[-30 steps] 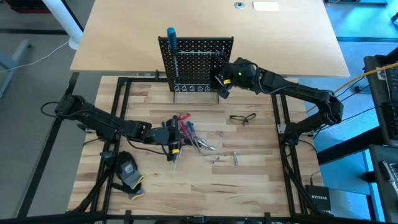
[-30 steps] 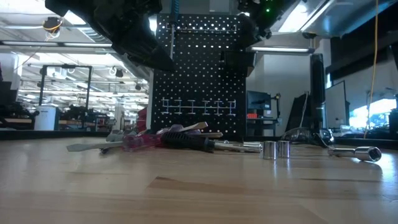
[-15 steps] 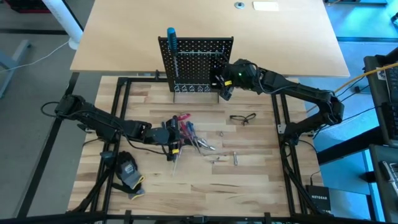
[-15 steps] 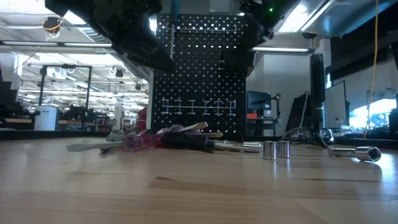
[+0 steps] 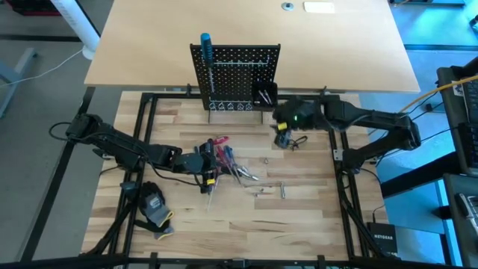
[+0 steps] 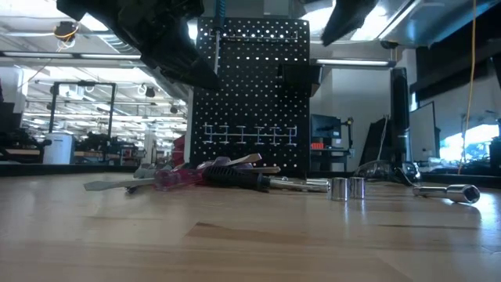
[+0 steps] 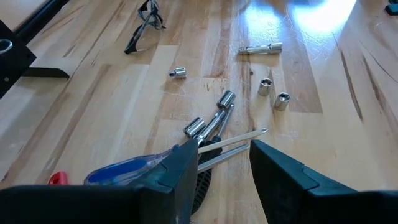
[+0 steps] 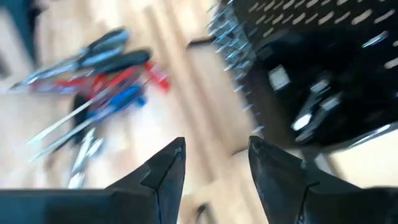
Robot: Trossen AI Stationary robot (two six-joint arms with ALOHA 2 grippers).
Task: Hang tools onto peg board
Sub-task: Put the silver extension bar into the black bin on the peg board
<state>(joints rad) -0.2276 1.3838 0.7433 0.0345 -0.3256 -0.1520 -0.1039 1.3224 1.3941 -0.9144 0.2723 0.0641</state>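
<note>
The black peg board [image 5: 235,75] stands upright at the table's far middle, and shows in the low view [image 6: 250,102]. A blue-handled screwdriver [image 5: 205,46] hangs at its top left. Its small black bin [image 5: 265,96] holds some tools. A pile of tools [image 5: 228,161] with red, blue and black handles lies on the table. My left gripper [image 5: 209,166] is open low over the pile's left side, with silver shafts [image 7: 233,140] lying between its fingers [image 7: 224,168]. My right gripper [image 5: 281,140] is open and empty [image 8: 214,165], in front of the board's right end.
Safety glasses [image 5: 297,142] lie just right of my right gripper. Loose silver sockets and bits [image 7: 273,93] lie right of the pile; one bit [image 5: 283,190] lies farther back. A black-and-yellow glove [image 5: 153,205] lies at the near left.
My right gripper has drawn away from the peg board's bin, toward the table's near edge and a little right, and now stands above the safety glasses. The right wrist view is blurred from this motion.
</note>
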